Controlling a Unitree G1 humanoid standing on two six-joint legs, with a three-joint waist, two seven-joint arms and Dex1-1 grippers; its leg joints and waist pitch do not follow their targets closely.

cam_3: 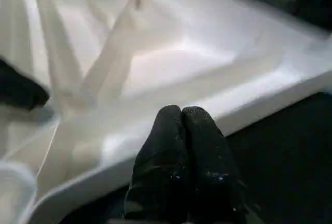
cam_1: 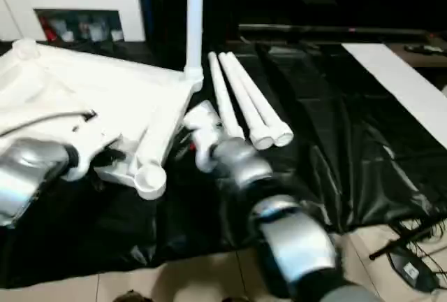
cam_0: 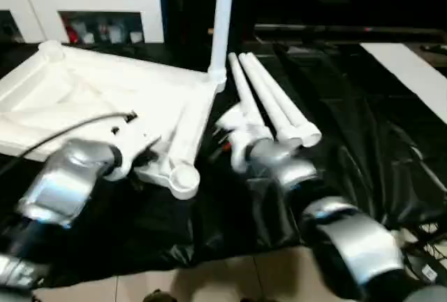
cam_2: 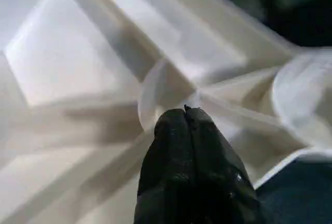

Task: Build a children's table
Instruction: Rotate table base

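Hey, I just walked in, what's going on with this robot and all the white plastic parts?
A humanoid robot is building a children's table. The white tabletop lies upside down on the black-covered work table, one leg already standing in a corner socket. Three more legs lie beside it. The left gripper and right gripper are both shut, near the tabletop's edge.

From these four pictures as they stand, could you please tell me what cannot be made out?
- Upright leg: its upper end is cut off by the top edge of both eye views.
- Tabletop: its far left part runs past the left edge of the eye views.
- Left gripper: shut; whether its tips touch the tabletop's ribs cannot be told from the left wrist view.
- Loose legs: the right gripper's wrist covers one's near end.
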